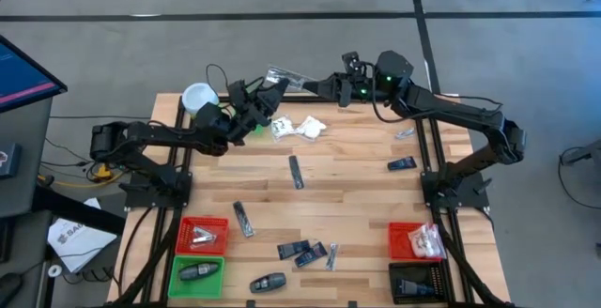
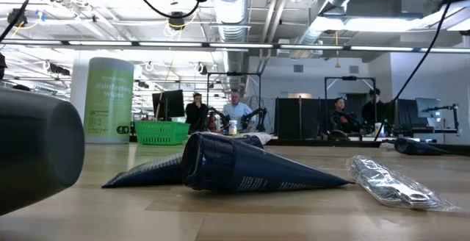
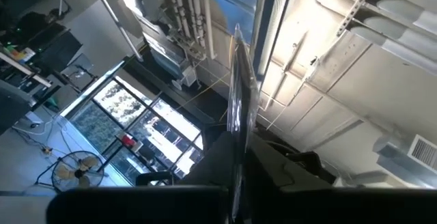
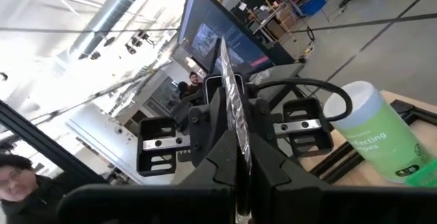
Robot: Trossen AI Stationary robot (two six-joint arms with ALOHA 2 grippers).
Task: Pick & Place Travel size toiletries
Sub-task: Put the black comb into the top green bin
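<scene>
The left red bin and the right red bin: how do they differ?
The left red bin holds a small silvery item; the right red bin holds a bigger pile of clear crinkly packets. A green bin sits below the left one, a black bin below the right. Both are square and red.

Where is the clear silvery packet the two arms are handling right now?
In the high view the silvery packet is held up between the left hand and the right hand, over the table's far edge, right of the green canister and above the white sachets.
</scene>
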